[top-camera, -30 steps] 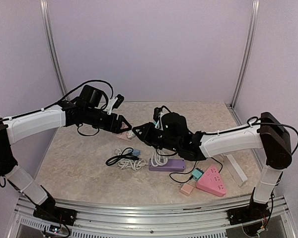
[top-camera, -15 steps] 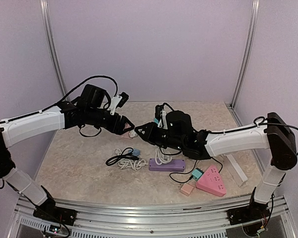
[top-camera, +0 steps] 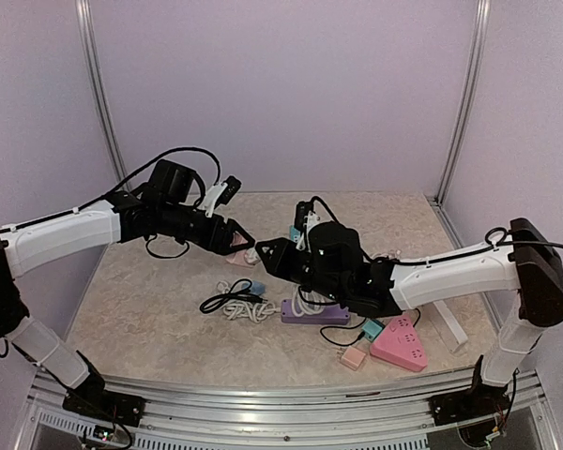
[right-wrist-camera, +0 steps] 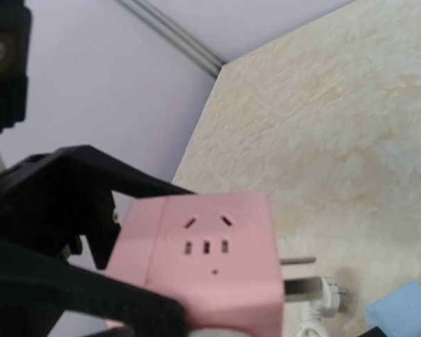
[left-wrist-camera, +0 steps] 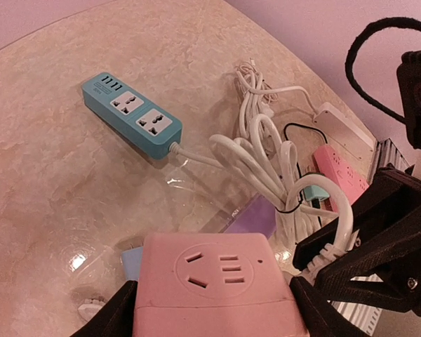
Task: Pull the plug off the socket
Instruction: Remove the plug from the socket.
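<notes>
From above, the left claw (top-camera: 235, 240) and right claw (top-camera: 263, 254) meet tip to tip over the middle of the desk (top-camera: 141, 300). Between them are the pink socket (top-camera: 238, 242) and a speck of white too small to read.

The left wrist view fills this in. At bottom centre of that frame, the left claw's fingers (left-wrist-camera: 119, 312) are clamped on two opposite sides of the socket (left-wrist-camera: 214, 274). At lower right, the right claw (left-wrist-camera: 310, 258) is closed on the ribbed neck of the white plug (left-wrist-camera: 330, 247), just beside the socket's right side. Whether the prongs sit inside cannot be told.

The right wrist view shows the same outlet face of the socket (right-wrist-camera: 207, 256) as the left one, low in the middle of the frame.

In the top view the plug (top-camera: 250, 251) runs left to right, dipping slightly rightward, with its head towards the socket. One free outlet face points up at the left wrist camera.
</notes>
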Controlling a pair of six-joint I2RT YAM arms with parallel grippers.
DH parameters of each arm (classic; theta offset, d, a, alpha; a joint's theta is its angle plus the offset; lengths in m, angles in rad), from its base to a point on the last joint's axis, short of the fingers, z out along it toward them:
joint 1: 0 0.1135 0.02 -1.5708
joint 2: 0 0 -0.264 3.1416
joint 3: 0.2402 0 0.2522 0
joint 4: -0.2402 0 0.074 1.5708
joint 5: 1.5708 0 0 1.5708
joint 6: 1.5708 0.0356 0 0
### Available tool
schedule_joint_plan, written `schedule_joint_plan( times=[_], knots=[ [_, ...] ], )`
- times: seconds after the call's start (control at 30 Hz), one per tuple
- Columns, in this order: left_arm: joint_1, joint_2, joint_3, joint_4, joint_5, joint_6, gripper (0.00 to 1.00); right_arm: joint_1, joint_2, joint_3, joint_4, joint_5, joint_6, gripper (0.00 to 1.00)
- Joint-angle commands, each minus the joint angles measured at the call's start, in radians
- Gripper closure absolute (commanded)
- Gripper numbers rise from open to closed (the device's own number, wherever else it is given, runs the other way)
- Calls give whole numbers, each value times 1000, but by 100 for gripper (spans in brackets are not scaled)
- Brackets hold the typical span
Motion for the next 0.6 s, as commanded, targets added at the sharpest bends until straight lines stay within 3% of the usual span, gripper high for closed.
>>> schedule_joint_plan(
  times=[0.0, 0.17, 0.4, 0.57],
  knots=[
    [31, -29, -2, 10, 43, -41, 100, 31, -32, -23, -32, 132, -43, 100],
    [28, -29, -3, 12, 49, -24, 100, 9, -62, -21, -91, 165, -28, 100],
    [-79, -37, 3, -13, -4, 96, 100, -103, -76, 39, -171, 18, -39, 100],
    [-130, -22, 12, -40, -38, 135, 100, -135, -76, 56, -195, -4, -57, 100]
  ],
)
